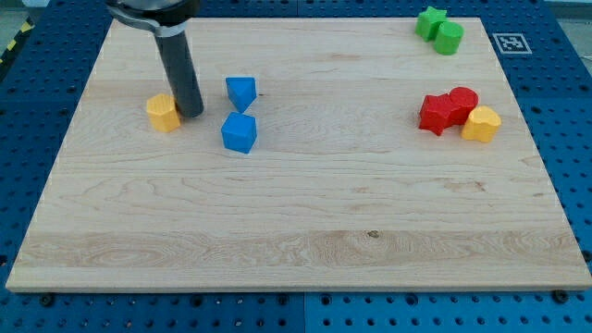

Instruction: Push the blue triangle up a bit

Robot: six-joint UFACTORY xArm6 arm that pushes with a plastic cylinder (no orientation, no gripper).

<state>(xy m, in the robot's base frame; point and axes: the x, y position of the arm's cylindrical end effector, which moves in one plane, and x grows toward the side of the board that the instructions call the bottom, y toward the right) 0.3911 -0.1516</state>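
Here the blue triangle [241, 92] sits upper left on our board [296, 231], its point aimed at the view's bottom; my tip [192, 114], holding nothing, stands to its left, touching the yellow block [164, 112]

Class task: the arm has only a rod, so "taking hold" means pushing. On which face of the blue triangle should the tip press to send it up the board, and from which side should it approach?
Press the blue triangle on its lower point, coming from the view's bottom. The blue cube sits just below it, leaving a narrow gap, so my tip, now at its left beside the yellow block, would probably have to slip in sideways.
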